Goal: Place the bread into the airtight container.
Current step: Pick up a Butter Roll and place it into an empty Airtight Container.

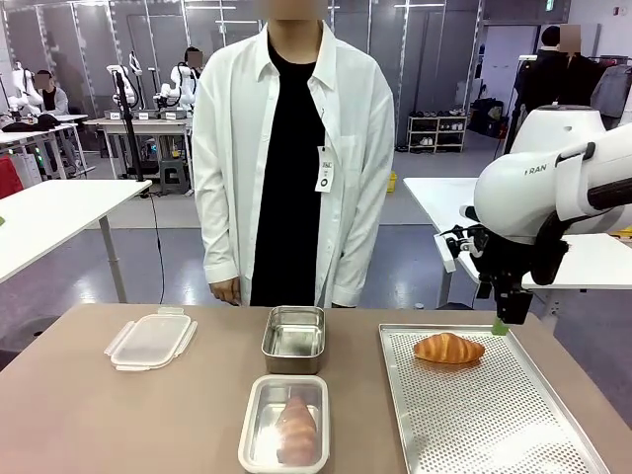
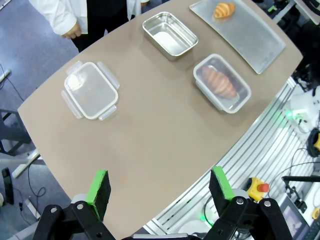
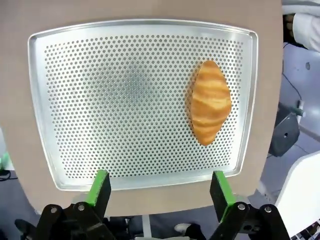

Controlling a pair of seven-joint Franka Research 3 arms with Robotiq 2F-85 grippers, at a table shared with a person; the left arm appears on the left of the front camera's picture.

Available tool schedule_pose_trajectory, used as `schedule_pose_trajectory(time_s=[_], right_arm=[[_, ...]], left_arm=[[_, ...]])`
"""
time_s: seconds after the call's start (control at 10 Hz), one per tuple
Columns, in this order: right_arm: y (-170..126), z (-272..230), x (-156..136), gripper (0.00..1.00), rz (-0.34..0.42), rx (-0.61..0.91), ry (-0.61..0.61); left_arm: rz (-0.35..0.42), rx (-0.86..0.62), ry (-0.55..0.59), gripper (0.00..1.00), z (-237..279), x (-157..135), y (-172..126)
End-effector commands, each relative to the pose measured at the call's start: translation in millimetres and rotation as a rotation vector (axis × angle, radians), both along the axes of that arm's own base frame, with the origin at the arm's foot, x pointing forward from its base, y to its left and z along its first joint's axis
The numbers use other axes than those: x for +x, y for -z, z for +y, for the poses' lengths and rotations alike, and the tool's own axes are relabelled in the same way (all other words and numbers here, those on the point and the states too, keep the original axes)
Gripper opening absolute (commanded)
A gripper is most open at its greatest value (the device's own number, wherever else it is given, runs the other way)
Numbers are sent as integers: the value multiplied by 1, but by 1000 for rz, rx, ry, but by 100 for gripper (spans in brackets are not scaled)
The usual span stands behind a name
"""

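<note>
Front view: right gripper (image 1: 504,321) hangs at the right of the frame, high above the right side of the perforated tray (image 1: 494,415), not touching it. Right wrist view: its 2 green pads (image 3: 101,186) are spread wide with nothing between them, over the tray's lower edge. 1 croissant (image 3: 209,102) lies on the tray, right of centre in that view and in the tray's upper left part in the front view, apart from the gripper.

Left gripper (image 2: 160,192) sits at the bottom of the left wrist view, fingers spread and empty, above the table (image 2: 150,140) edge, well apart from everything on it.

A 2nd bread (image 1: 297,429) lies inside the white-rimmed container (image 1: 255,434) at bottom centre of the front view. It looks hazy; cannot tell whether a cover is over it. Just behind it, near but apart, is an open steel container (image 1: 293,339) with nothing in it. A clear lid (image 1: 151,341) with clip tabs lies flat at the left of the table, well apart from both containers.

A person (image 1: 291,148) in a white shirt stands at the far edge, one hand (image 1: 226,290) hanging by their side, off the table.
</note>
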State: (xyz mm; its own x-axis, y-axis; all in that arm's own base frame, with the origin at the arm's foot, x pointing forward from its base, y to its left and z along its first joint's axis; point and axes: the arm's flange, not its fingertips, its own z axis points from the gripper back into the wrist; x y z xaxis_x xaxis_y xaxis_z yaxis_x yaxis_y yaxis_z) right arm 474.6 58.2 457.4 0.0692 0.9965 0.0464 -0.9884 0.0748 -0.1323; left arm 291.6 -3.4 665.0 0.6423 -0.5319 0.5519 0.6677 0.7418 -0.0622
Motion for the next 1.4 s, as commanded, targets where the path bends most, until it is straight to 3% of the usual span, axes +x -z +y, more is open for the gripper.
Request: schedule_pose_trajectory(time_s=[0.0, 0.3, 0.5, 1.3], right_arm=[[-2, 0, -3, 100, 2, 7, -5], [-1, 1, -1, 100, -1, -1, -2], [30, 13, 35, 100, 23, 11, -49], [90, 28, 122, 100, 71, -10, 25]], left_arm=[[-4, 1, 20, 100, 1, 0, -1], [-4, 1, 20, 100, 1, 0, -1], [-4, 1, 20, 100, 1, 0, -1], [-4, 1, 20, 100, 1, 0, -1]])
